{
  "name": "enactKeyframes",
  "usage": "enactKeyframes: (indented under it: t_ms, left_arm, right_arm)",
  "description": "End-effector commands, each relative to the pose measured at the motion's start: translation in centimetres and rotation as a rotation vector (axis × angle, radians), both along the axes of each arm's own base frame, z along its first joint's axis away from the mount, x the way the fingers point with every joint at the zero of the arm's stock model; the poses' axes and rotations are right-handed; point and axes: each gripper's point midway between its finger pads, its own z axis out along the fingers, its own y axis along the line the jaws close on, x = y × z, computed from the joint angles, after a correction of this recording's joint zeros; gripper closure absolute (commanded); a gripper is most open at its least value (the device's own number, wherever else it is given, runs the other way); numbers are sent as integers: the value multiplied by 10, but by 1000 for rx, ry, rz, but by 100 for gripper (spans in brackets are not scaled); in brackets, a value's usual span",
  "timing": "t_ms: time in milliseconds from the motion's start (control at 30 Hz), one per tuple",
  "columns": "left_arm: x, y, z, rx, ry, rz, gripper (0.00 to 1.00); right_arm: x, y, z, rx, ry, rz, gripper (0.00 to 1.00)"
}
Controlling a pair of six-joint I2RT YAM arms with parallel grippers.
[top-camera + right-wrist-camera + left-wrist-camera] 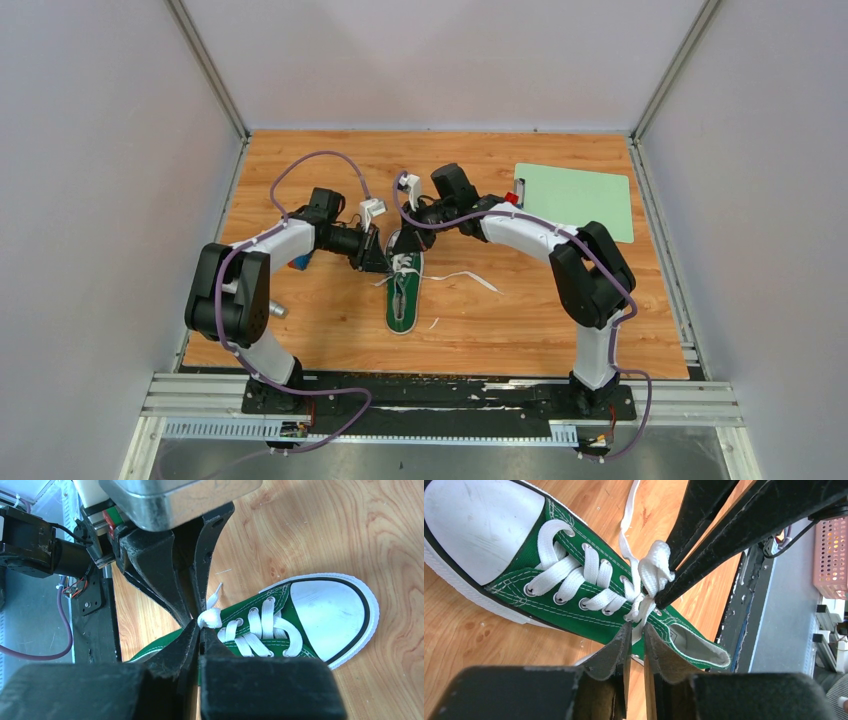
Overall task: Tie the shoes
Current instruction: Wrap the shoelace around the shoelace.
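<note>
green sneaker (403, 295) lay mid desk (560, 310), laced through the eyelets. right pincer (200, 632) was clamped on a bunched lace (654, 567) by the top eyelets; left pincer (637, 627) barely apart beside it, seemingly gripping nothing. bow not formed, tying mostly left

— Top camera?
— High and behind, looking down on the whole surface (560, 320).
— Wrists?
— Close in. One looks past the left fingers (616, 652), the other past the right fingers (175, 652), facing each other. Both share the laces (574, 577) just beyond, probably the same knot.
</note>
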Motion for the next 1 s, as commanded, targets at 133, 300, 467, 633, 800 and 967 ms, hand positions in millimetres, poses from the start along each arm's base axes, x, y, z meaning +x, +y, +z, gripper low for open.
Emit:
enactKeyframes:
  t_ms: [133, 300, 467, 633, 800, 967]
  left_arm:
    - [11, -8, 17, -59, -98, -31, 71]
    - [14, -10, 19, -70, -104, -36, 69]
    - [12, -13, 19, -88, -91, -49, 76]
    - [10, -17, 19, -102, -83, -61, 83]
    - [11, -19, 17, -105, -75, -61, 95]
    - [11, -16, 8, -77, -62, -47, 100]
  right_arm:
    - [2, 3, 4, 34, -7, 17, 100]
    - [2, 4, 5, 37, -7, 19, 100]
    - [3, 3, 4, 35, -6, 17, 100]
    - [2, 3, 3, 33, -4, 16, 100]
    - [2, 2, 1, 29, -7, 16, 99]
    - [10, -20, 10, 12, -46, 13, 79]
